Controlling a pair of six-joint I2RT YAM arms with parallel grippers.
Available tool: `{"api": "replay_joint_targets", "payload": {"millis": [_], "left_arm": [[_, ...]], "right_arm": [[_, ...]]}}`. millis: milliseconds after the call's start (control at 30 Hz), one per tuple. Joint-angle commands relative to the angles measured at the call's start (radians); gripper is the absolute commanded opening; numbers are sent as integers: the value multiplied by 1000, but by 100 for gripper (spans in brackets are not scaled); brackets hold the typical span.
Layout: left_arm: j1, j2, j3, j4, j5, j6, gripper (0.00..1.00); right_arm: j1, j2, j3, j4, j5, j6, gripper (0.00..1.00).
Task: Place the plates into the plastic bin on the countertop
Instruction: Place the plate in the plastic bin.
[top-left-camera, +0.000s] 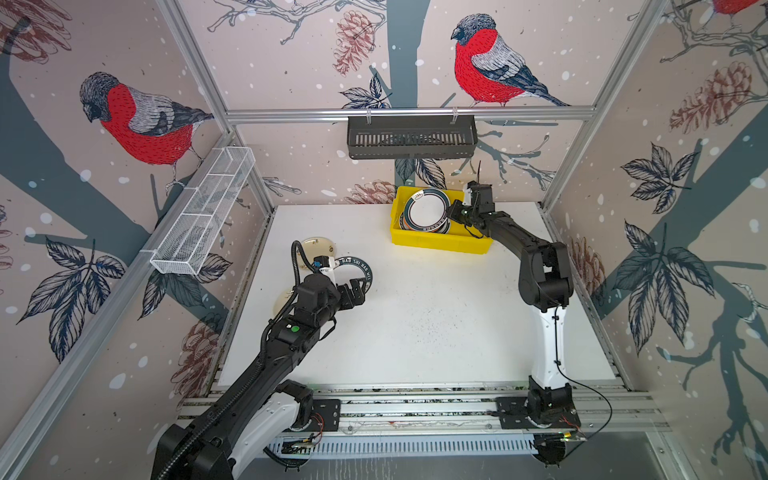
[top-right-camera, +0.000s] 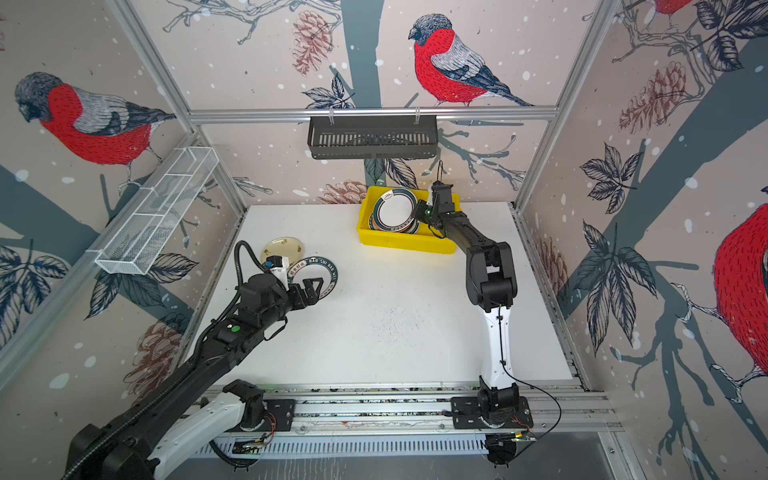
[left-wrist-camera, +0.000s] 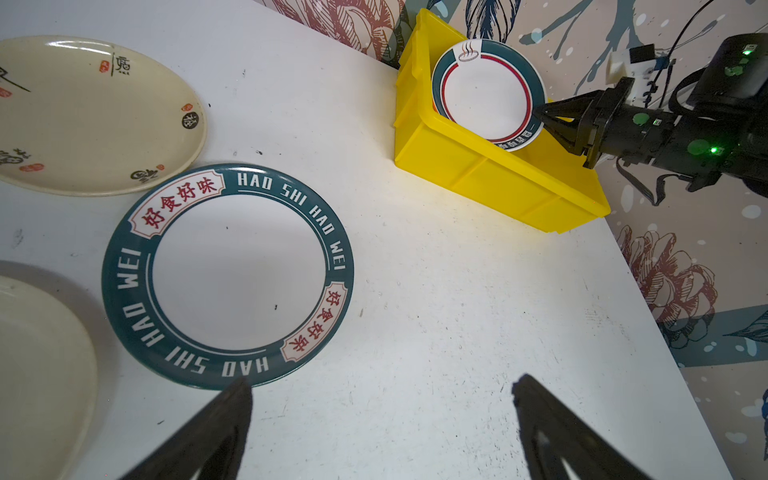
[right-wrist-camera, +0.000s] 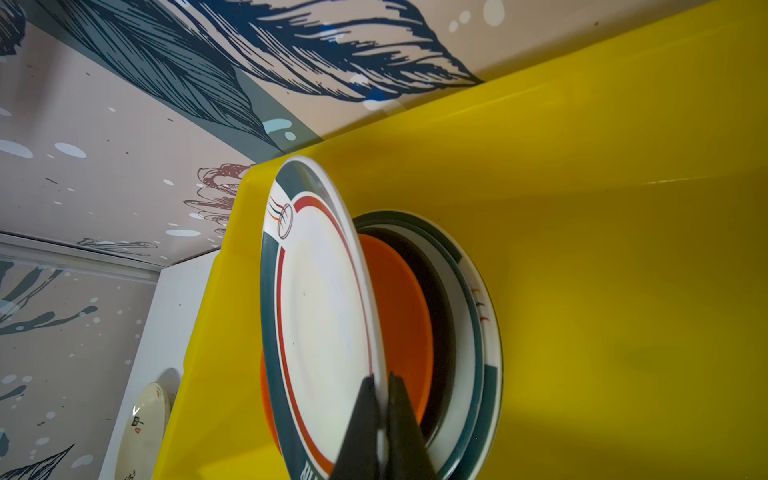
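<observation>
**Item 1:** bright yellow rectangular plastic bin (top-left-camera: 440, 245). It stands at the far edge of the white speckled countertop (top-left-camera: 436, 324), against the back wall and right of centre.

**Item 2:** stack of round plates lying flat in the bin's left half. A plain orange plate (right-wrist-camera: 403, 311) is uppermost, a black plate (right-wrist-camera: 438, 299) lies under it, and green-rimmed white plates (right-wrist-camera: 471, 332) lie beneath (their count is not clear).

**Item 3:** white round plate with dark green rim and thin red ring (left-wrist-camera: 486, 95). It is partly inside the bin, tilted steeply above the stack. The right gripper (right-wrist-camera: 384, 382) is clenched on its edge, one finger on each face.

**Item 4:** white round plate with teal lettered rim (left-wrist-camera: 239, 270). It lies flat on the left of the countertop, well apart from the bin.

**Item 5:** two cream round plates, flat on the countertop just beside item 4.
- cream plate with calligraphy marks (left-wrist-camera: 91, 112)
- plain cream plate (left-wrist-camera: 37, 365)

**Item 6:** left gripper (left-wrist-camera: 380, 386). Its jaws are spread wide and hold nothing as it hovers beside the lettered plate. One fingertip shows at the plate's rim — but is well above it, not touching.

**Fixtures:**
- dark slotted basket (top-left-camera: 411, 137) on the back rail
- white wire-mesh basket (top-left-camera: 203, 212) along the left wall
</observation>
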Motion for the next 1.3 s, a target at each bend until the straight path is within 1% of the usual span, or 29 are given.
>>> {"api": "replay_joint_targets", "payload": {"millis": [0,33,100,133,167,333,400,467,533,667,700,933,1067,1133,1200,1267], "left_arm": [[1,-1,-15,33,-15,16,97],[2,3,-20,35,-21,18,97],[2,12,-24,35,-32,26,97],[2,18,-23,33,-42,31,97],[2,26,-25,33,-53,37,97],[13,92,-16,31,-143,30,97],[15,121,-3,26,-175,28,97],[15,140,7,23,-201,14,97],[14,150,7,32,-203,11,97],[14,161,10,46,-184,-5,97],[14,162,9,46,-185,-8,97],[16,170,16,36,-248,-11,97],[18,187,27,41,-248,-12,97],[21,197,35,27,-263,-11,97],[28,201,38,14,-292,-17,97],[54,201,36,14,-291,-27,97]], "right_arm": [[8,6,17,-22,-4,-4,1],[8,7,20,-32,-5,-9,8],[9,8,33,-63,-5,-18,41],[11,7,39,-82,-1,-24,55],[14,2,43,-97,3,-32,62],[27,-66,42,-160,68,-110,76],[28,-87,37,-174,66,-136,82],[28,-88,39,-181,48,-157,84],[24,-62,58,-188,31,-165,84],[23,37,209,-320,10,-192,83],[26,47,223,-332,14,-197,83],[25,20,196,-298,44,-197,84],[20,39,208,-331,54,-158,84],[14,14,162,-307,56,-126,84],[14,-44,73,-239,64,-115,84],[17,-118,-19,-174,84,-107,84]]}}
